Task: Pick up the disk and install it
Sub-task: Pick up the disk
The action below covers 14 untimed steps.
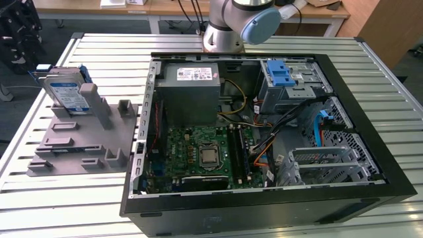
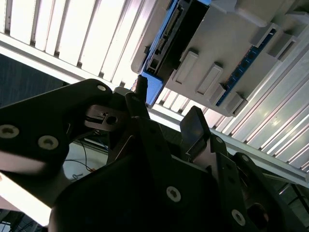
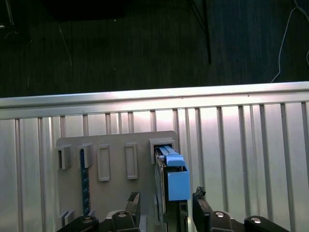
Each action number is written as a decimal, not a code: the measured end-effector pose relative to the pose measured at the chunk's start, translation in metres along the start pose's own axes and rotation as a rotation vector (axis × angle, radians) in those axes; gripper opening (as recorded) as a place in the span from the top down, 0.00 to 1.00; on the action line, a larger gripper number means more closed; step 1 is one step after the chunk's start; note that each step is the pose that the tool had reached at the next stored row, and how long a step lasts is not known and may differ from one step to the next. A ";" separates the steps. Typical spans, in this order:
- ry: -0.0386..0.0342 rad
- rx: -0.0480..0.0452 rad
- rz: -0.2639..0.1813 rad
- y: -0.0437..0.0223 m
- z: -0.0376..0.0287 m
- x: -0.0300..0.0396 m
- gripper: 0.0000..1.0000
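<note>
End effector (image 3: 166, 195) half open; the disk (image 3: 175, 181), upright in its grey holder (image 3: 116, 193), sits straight ahead, facing the gap.

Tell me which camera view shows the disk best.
The exterior view: the disk stands upright in the grey holder, its labelled face showing. The first wrist view shows its edge and blue bracket; the second wrist view, a dark edge.
</note>
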<state>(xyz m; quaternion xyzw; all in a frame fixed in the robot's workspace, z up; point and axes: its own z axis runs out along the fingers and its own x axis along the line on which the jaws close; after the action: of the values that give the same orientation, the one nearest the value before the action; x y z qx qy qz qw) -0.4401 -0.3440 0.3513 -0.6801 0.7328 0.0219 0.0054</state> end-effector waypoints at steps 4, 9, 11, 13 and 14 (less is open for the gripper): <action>0.0000 0.0001 0.000 0.0000 0.0001 0.0000 0.45; -0.0001 0.0001 0.000 0.0000 0.0018 0.0001 0.45; 0.0000 -0.0001 -0.001 -0.0001 0.0034 -0.0002 0.45; 0.0000 -0.0001 -0.001 0.0000 0.0055 -0.0008 0.45; 0.0000 -0.0001 -0.001 0.0000 0.0065 -0.0010 0.45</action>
<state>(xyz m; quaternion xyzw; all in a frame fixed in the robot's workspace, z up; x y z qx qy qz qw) -0.4401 -0.3427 0.3448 -0.6804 0.7325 0.0220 0.0054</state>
